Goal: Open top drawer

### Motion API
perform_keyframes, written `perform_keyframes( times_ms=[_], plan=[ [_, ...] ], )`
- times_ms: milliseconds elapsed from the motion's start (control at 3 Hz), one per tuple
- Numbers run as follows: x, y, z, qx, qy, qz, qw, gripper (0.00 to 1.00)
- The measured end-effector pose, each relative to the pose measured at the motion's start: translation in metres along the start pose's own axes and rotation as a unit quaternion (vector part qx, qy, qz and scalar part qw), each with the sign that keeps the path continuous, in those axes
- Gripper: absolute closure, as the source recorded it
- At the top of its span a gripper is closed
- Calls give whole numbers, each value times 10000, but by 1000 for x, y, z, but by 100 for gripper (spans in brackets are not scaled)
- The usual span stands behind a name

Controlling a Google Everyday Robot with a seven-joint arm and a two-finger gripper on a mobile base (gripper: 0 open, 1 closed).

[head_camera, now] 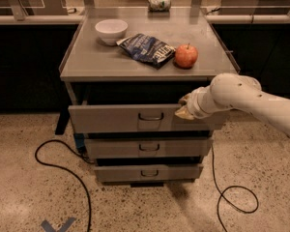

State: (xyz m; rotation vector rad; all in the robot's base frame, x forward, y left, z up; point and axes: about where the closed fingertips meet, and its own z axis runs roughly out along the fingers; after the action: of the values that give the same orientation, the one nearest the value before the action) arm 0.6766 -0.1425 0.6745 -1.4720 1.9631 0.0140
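- Gripper (182,108) sat at the upper edge of the top drawer (111,120), right of the wire pull (151,116) and not on it. Could not tell whether it was open, closed or hooked on the edge.
- Risk: any contact was off-centre, so a pull from there could skew the drawer and bind it on its slides.
- Risk: any hold on the thin top edge looked shallow, and the gripper could slip off and lose the drawer.
- Risk: a hard tug could jolt the bench (92,64), so the apple (186,55) near the front right could roll off. The bowl (111,30) and chip bag (147,49) looked safer.
- Risk: the floor cable (63,173) ran close to the cabinet and could snag if the base backed up.
- The top drawer was directly under the bench top, above the middle drawer (147,148) and bottom drawer (147,172).
- It had a grey metal front, wider and taller than the two below, with a small dark pull in a central recess.
- The front stood proud of the lower two, with a dark gap above it. Judged partly open, not fully out.
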Motion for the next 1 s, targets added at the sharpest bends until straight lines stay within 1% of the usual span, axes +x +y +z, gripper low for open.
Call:
perform_keyframes(
  times_ms=[333,667,1000],
  plan=[
    [1,17,-10,122,76,31,9999,100],
    [-15,24,-52,744,90,-50,9972,100],
    [-12,43,-61,827,151,12,9965,100]
  ],
)
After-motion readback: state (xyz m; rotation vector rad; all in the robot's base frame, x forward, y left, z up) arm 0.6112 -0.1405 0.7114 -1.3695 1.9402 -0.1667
